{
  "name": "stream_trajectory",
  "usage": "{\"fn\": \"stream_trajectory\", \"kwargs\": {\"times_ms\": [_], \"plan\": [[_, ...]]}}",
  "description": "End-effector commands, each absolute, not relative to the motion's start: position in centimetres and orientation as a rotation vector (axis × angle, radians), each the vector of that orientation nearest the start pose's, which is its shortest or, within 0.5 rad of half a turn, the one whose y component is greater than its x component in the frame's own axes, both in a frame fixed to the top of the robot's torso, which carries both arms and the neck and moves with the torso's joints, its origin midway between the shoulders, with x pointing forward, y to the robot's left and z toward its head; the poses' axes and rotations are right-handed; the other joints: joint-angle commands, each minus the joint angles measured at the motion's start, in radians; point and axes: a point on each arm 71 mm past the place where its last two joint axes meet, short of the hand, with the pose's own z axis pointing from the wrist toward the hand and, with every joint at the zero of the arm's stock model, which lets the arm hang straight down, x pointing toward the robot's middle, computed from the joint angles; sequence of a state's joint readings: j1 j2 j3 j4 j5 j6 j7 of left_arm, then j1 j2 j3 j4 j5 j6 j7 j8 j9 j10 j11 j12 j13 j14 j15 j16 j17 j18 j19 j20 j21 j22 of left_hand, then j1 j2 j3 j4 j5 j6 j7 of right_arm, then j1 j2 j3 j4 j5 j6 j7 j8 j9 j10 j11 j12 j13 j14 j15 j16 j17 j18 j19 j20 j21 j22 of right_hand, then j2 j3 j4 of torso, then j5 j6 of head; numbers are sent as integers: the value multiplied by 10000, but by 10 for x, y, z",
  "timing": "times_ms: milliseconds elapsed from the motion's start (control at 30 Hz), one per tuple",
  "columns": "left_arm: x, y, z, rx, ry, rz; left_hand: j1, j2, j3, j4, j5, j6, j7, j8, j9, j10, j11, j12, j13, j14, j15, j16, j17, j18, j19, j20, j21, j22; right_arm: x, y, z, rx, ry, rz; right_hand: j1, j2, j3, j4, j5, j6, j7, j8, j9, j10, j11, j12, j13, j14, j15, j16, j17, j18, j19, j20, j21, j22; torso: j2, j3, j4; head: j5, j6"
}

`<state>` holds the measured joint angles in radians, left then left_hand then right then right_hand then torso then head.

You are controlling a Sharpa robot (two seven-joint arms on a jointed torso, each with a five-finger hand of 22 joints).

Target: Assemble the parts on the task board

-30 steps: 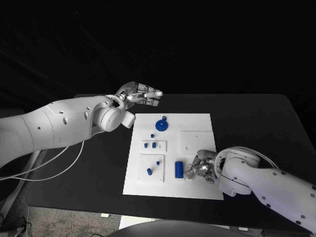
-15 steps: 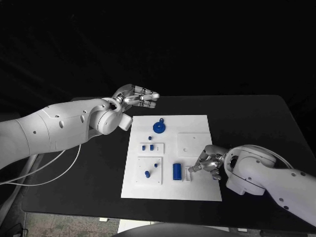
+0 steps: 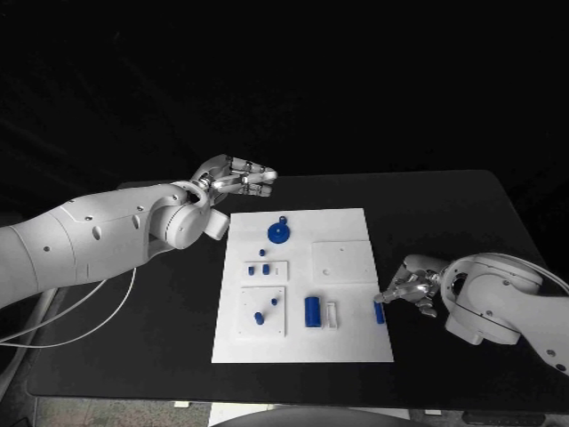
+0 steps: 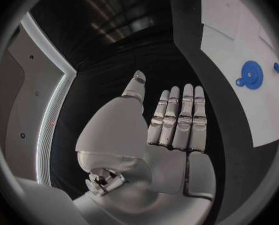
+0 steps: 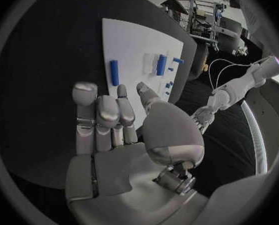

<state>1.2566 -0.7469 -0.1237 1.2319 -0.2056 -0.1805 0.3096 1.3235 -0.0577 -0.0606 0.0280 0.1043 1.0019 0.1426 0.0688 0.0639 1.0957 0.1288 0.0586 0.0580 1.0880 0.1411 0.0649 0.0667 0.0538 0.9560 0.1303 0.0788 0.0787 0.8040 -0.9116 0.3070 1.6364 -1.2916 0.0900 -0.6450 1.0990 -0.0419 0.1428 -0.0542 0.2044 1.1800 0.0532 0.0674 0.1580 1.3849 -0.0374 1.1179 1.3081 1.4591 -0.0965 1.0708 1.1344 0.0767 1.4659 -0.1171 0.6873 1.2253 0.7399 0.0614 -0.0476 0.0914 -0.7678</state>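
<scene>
The small blue parts on the task board (image 3: 348,218) are hard to make out singly in the head view: about three specks sit on a raised square at the board's middle left, and two more on a lower square nearer the robot (their shapes cannot be told). Clearer are one round blue disc (image 3: 279,233) at the board's far end, one upright-lying blue cylinder (image 3: 313,311) near the front, with a small pale piece just beside it, and one blue bar (image 3: 380,312) at the board's right edge.

The right hand (image 3: 408,291) sits just beside that bar, off the board's right edge. In the right wrist view its fingers (image 5: 99,116) are bent unevenly with nothing between them, and the bar (image 5: 114,72) lies flat on the board beyond the fingertips, apart from them.

The left hand (image 3: 237,175) hovers beyond the board's far left corner, over the black table (image 3: 464,213). Its fingers (image 4: 177,117) are extended side by side, thumb apart, holding nothing; the disc (image 4: 252,75) lies well apart from them.
</scene>
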Motion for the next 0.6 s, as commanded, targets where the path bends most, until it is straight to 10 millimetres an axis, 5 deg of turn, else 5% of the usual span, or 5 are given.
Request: {"fn": "stream_trajectory", "kwargs": {"times_ms": [33, 367, 600], "plan": [[536, 240, -196, -8933, 15664, -13517, 15, 79, -5, -25, 40, 48, -12, -22, 8, 63, 6, 21, 13, 75, 10, -36, -4, -124, 71, 4, 60, -10, 426, -245, -273, 3043, 23468, 2257, -52, -114, 18, 170, -73, -91, 20, -40, -16, -17, 85, -57, 154, 8, 85, 36, -20, 38, 497, 69, -14, 6, 5, -16, 11, -66, 6], [536, 240, -196, -8944, 15742, -13545, -6, 90, -30, -51, 25, 42, -8, -25, 7, 53, 7, 20, 13, 72, 10, -36, -4, -136, 68, -2, 56, -13, 428, -248, -281, 2874, 23428, 1591, -106, -580, 263, 983, -513, -323, 107, -37, -41, -101, 142, -136, 104, -5, 109, -6, -46, 79, 500, 95, -118, 0, 7, -19, 32, -95, -14], [536, 240, -197, -8957, 15776, -13552, -18, 87, -33, -44, 15, 34, -2, -25, 7, 43, 10, 21, 13, 69, 12, -36, -3, -136, 66, -2, 54, -13, 430, -241, -289, 2741, 23504, 1461, -104, -654, 316, 1139, -646, -398, 125, -45, -54, -123, 155, -155, 87, -7, 115, -15, -46, 86, 496, 100, -149, -2, 5, -38, 41, -84, -40]]}}
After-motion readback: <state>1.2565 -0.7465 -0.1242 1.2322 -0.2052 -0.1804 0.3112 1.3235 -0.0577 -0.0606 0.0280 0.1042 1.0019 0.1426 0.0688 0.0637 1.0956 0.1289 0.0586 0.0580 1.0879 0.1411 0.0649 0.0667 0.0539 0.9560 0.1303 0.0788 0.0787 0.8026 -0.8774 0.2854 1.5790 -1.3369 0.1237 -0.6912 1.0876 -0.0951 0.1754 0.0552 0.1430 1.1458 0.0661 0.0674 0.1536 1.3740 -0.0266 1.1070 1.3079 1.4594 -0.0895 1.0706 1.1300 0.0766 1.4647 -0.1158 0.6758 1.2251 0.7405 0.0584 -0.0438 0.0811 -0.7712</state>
